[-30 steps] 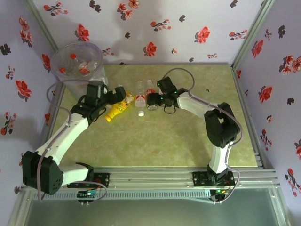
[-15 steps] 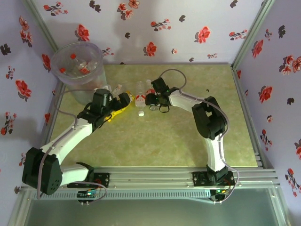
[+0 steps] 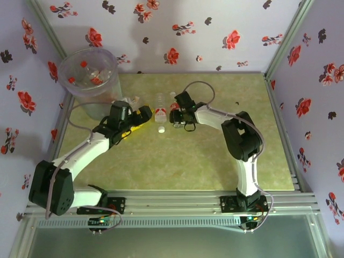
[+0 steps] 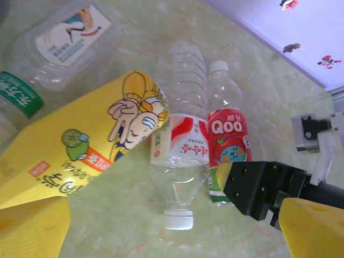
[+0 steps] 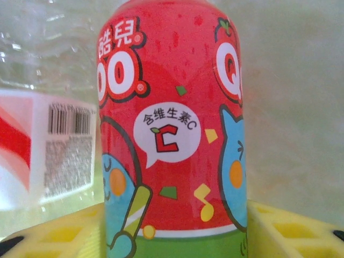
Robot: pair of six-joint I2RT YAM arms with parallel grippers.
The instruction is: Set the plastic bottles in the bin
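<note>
The right fingers (image 5: 290,228) clamp the red Qoo bottle (image 5: 172,134) lying on the counter (image 3: 204,161); left fingers (image 4: 32,231) stand wide apart over the yellow bottle (image 4: 80,156), further left

Pale lilac walls (image 3: 215,32), red and black flower print. Mottled green tabletop (image 3: 204,161). Aluminium rails (image 3: 177,201) along near edge.

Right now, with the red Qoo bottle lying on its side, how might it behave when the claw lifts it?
The Qoo bottle looks empty near its white cap, so it is probably light. Its thin walls may dent in the right claw. Its round, glossy body could roll or slip if released.
</note>
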